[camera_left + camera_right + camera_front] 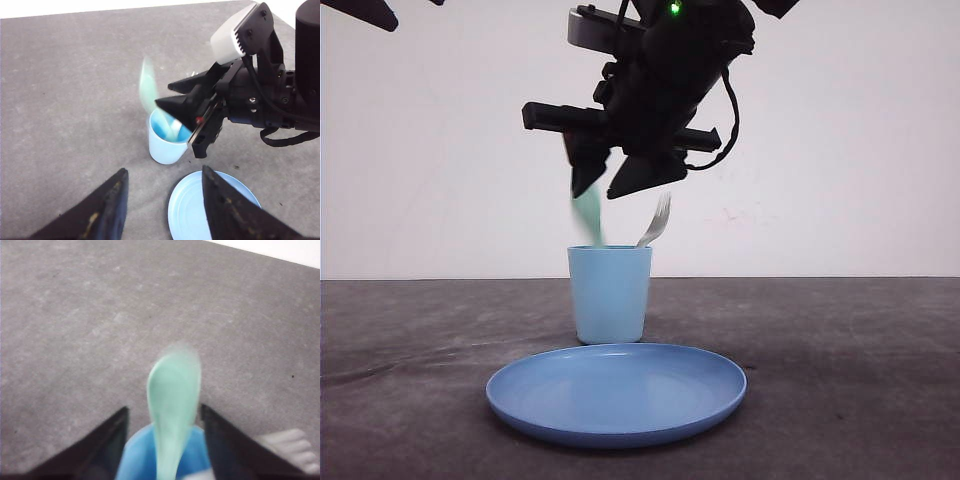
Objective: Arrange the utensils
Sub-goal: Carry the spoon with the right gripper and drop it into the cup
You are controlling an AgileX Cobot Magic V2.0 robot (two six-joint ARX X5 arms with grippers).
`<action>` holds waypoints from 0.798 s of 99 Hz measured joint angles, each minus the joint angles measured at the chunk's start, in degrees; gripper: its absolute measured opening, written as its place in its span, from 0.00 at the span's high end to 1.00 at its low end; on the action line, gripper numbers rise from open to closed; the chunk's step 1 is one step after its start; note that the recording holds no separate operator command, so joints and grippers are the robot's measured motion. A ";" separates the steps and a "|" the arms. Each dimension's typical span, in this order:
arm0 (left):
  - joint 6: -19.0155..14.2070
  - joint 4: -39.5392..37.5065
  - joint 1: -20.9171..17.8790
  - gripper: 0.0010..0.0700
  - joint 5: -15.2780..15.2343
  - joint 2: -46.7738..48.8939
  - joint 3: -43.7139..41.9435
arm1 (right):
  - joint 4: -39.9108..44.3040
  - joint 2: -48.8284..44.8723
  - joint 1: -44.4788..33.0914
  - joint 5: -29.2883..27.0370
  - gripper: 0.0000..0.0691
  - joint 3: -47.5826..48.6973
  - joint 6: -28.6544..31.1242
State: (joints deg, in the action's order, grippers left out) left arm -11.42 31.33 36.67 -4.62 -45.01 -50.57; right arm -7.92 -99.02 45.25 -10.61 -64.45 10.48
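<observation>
The mint-green spoon (pixel 587 215) is blurred and stands tilted with its lower end inside the light blue cup (pixel 610 295). The white fork (pixel 658 222) leans in the same cup, tines up. My right gripper (pixel 610 185) hangs just above the cup, open; in the right wrist view the spoon (pixel 172 390) rises between its fingers without touching either, and the fork's tines (pixel 292 445) show beside the cup (pixel 137 460). My left gripper (pixel 164 171) is open with nothing in it, held high over the table short of the cup (pixel 162 147) and the spoon (pixel 147 85).
A round blue plate (pixel 620 395) lies in front of the cup, near the table's front edge, and holds nothing. The grey table stretches bare to both sides of the cup. A white wall stands behind.
</observation>
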 joint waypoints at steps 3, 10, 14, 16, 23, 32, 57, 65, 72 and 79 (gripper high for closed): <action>0.00 0.00 0.00 0.61 0.00 0.00 0.00 | 0.17 0.02 0.00 0.00 0.52 0.00 0.00; 0.00 -0.02 0.00 0.61 0.00 0.00 0.00 | 1.53 0.33 0.00 0.02 0.50 0.00 0.00; 0.00 0.00 0.00 0.61 0.00 0.00 0.00 | 2.47 0.72 0.02 0.04 0.50 0.00 0.00; 0.00 -0.02 0.00 0.61 0.00 0.00 0.00 | 2.91 1.05 0.02 0.04 0.50 0.00 0.00; 0.00 0.00 0.00 0.61 0.00 0.00 0.00 | 4.85 2.84 0.13 0.07 0.50 0.00 0.00; 0.00 -0.02 0.00 0.61 0.00 0.00 0.00 | 7.23 6.73 0.76 0.04 0.50 0.00 -0.02; 0.00 0.00 0.00 0.61 0.00 0.00 0.00 | 21.75 20.35 3.23 0.07 0.49 0.00 0.00; 0.00 0.00 0.00 0.61 0.00 0.00 0.00 | 26.88 23.67 3.63 0.07 0.40 0.00 0.48; 0.00 0.02 0.00 0.61 0.00 0.00 0.00 | 30.53 25.81 3.82 0.07 0.20 0.00 1.90; 0.00 0.00 0.00 0.61 0.00 0.00 0.00 | 33.55 26.86 3.82 0.11 0.02 -0.02 3.85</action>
State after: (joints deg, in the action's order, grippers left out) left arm -11.42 31.33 36.67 -4.62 -45.01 -50.57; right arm 25.63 -72.16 49.08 -10.50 -64.47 14.33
